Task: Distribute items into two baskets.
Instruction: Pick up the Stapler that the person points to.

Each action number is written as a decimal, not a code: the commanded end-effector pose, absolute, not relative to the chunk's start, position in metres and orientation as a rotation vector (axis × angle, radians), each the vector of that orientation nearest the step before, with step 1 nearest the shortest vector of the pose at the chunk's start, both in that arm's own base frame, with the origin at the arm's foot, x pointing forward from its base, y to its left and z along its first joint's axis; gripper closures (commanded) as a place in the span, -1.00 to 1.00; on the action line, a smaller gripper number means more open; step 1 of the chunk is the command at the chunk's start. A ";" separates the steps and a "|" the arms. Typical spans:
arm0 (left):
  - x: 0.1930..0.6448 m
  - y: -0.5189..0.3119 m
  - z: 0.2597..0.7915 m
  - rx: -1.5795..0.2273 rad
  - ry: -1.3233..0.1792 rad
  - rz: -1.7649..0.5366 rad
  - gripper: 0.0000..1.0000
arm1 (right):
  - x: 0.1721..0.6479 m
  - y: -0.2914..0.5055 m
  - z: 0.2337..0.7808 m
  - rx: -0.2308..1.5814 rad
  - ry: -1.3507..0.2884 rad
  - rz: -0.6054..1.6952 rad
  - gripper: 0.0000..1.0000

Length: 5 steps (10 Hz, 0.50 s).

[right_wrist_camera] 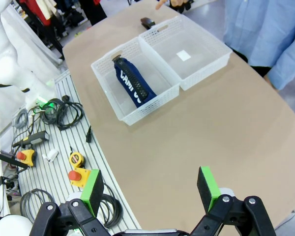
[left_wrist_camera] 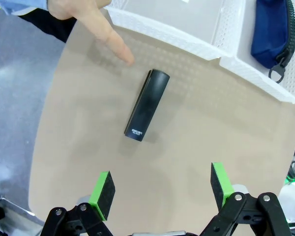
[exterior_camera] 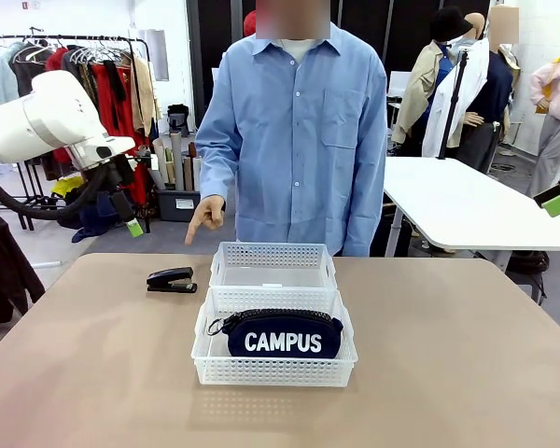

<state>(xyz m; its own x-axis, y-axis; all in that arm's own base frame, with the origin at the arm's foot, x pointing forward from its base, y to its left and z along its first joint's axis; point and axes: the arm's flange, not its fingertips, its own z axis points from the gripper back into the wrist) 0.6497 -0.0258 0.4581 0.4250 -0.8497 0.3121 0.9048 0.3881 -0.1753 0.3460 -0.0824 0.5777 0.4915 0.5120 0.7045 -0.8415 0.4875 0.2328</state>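
Lying in the near basket [exterior_camera: 273,375]: pouch [exterior_camera: 282,336]. Stapler [exterior_camera: 171,280] sits on the table [exterior_camera: 467,355], just left of the far basket [exterior_camera: 273,254], outside both. Person's hand [exterior_camera: 205,217] points down at it. Left gripper [left_wrist_camera: 161,173] hovers above the stapler, fingers apart. Right gripper [right_wrist_camera: 150,173] is high over the table, fingers apart.

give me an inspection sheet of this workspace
surface: tan tabletop, no damage seen
job's things: navy blue zippered fabric pouch in nearer white perforated plastic basket; farther white basket without items; small black stapler on table beside them, person's hand pointing at it
clutter: nothing seen
grippers: left tool open above stapler; right tool open, high over table
cables: black cables on slatted metal platform beside table
surroundings: clothes rack, white table behind
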 end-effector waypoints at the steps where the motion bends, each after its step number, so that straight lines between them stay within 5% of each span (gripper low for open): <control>1: 0.650 -0.024 0.458 -0.340 -0.183 -1.120 -1.00 | 0.346 -0.081 0.579 0.624 -0.617 0.887 -1.00; 5: 0.665 -0.029 0.461 -0.278 -0.166 -1.275 -1.00 | 0.346 -0.081 0.579 0.624 -0.617 0.887 -1.00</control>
